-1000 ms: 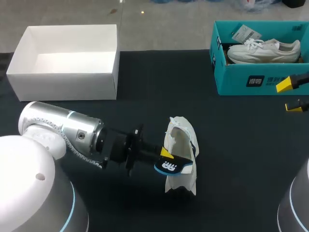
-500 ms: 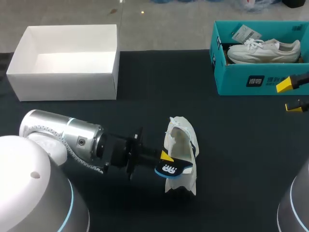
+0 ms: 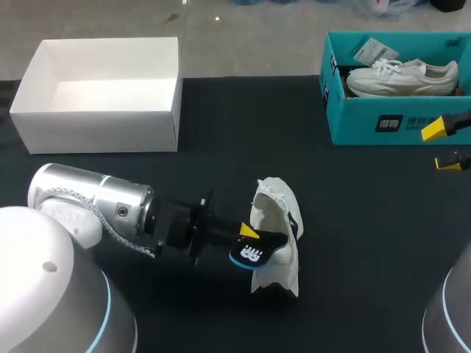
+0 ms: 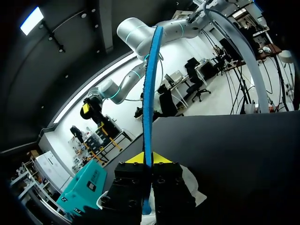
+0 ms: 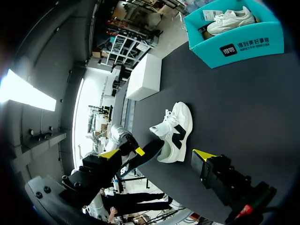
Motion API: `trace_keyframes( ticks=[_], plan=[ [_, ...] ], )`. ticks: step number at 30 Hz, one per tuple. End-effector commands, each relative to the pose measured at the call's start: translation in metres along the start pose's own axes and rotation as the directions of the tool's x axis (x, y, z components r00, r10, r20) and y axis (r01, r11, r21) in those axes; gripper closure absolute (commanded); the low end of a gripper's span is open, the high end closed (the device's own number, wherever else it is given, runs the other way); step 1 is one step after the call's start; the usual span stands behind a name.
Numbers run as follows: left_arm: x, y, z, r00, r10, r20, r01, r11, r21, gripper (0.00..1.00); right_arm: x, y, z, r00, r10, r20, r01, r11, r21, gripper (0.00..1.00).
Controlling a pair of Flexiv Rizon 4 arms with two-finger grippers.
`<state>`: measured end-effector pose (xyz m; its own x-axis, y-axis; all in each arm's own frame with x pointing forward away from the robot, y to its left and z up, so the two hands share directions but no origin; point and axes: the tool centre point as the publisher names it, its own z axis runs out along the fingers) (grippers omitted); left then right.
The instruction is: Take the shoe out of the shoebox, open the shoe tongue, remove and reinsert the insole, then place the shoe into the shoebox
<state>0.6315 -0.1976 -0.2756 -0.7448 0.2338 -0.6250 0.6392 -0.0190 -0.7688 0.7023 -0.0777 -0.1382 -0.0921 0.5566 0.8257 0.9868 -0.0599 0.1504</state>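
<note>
One insole (image 3: 252,254), clenched in our left fingers (image 3: 249,232), hangs at the opening of the shoe (image 3: 278,209), probably lined up to slide along it. Shoe sits mid-desk (image 3: 368,243). Right fingers (image 3: 439,127) released, parked beside the teal shoebox (image 3: 346,121), clear of the work.

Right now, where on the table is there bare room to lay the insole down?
Bare table between the white box and the teal shoebox, and between the shoe and the right claw. Crowded where the left claw holds the insole at the shoe.
</note>
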Motion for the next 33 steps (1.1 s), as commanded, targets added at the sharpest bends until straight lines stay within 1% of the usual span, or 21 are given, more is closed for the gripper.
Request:
trace_keyframes(
  ticks=[1, 3, 5, 7, 11, 13, 17, 23, 28, 33],
  plan=[
    [0.002, 0.006, 0.0, 1.0, -0.005, -0.016, 0.005, 1.0, -0.002, 1.0, 0.0, 0.0, 0.0, 1.0, 0.002, 0.003, -0.002, 1.0, 0.001, 0.0],
    [0.001, -0.001, 0.001, 1.0, -0.003, -0.017, 0.003, 1.0, 0.001, 1.0, 0.0, 0.0, 0.0, 1.0, 0.002, 0.003, -0.002, 1.0, 0.001, 0.0],
    [-0.002, -0.014, 0.003, 1.0, 0.009, -0.012, -0.009, 1.0, 0.025, 1.0, 0.0, 0.0, 0.0, 1.0, 0.002, 0.003, -0.002, 1.0, 0.001, 0.0],
    [-0.003, -0.024, 0.004, 1.0, 0.014, -0.025, -0.013, 1.0, 0.024, 1.0, 0.0, 0.0, 0.0, 1.0, 0.002, 0.003, -0.002, 1.0, 0.001, 0.0],
    [-0.006, -0.038, 0.006, 0.999, 0.017, -0.035, -0.015, 0.999, 0.032, 1.0, 0.0, 0.0, 0.0, 1.0, 0.002, 0.003, -0.002, 1.0, 0.001, 0.0],
    [-0.009, -0.042, 0.01, 0.999, 0.024, -0.036, -0.023, 0.998, 0.053, 1.0, 0.0, 0.0, 0.0, 1.0, 0.002, 0.003, -0.002, 1.0, 0.001, 0.0],
    [-0.013, -0.036, 0.021, 0.998, 0.037, -0.041, -0.034, 0.997, 0.066, 1.0, 0.0, 0.0, 0.0, 1.0, 0.002, 0.003, -0.002, 1.0, 0.001, 0.0],
    [-0.022, -0.029, 0.041, 0.998, 0.061, -0.028, -0.057, 0.989, 0.134, 1.0, 0.0, 0.0, 0.0, 1.0, 0.002, 0.003, -0.002, 1.0, 0.001, 0.0],
    [-0.025, -0.02, 0.057, 0.998, 0.048, -0.05, -0.04, 0.988, 0.149, 1.0, 0.0, 0.0, 0.0, 1.0, 0.002, 0.003, -0.002, 1.0, 0.001, 0.0],
    [-0.02, -0.008, 0.066, 0.998, 0.02, -0.067, -0.01, 0.989, 0.147, 1.0, 0.0, 0.0, 0.0, 1.0, 0.002, 0.003, -0.002, 1.0, 0.001, 0.0]
  ],
)
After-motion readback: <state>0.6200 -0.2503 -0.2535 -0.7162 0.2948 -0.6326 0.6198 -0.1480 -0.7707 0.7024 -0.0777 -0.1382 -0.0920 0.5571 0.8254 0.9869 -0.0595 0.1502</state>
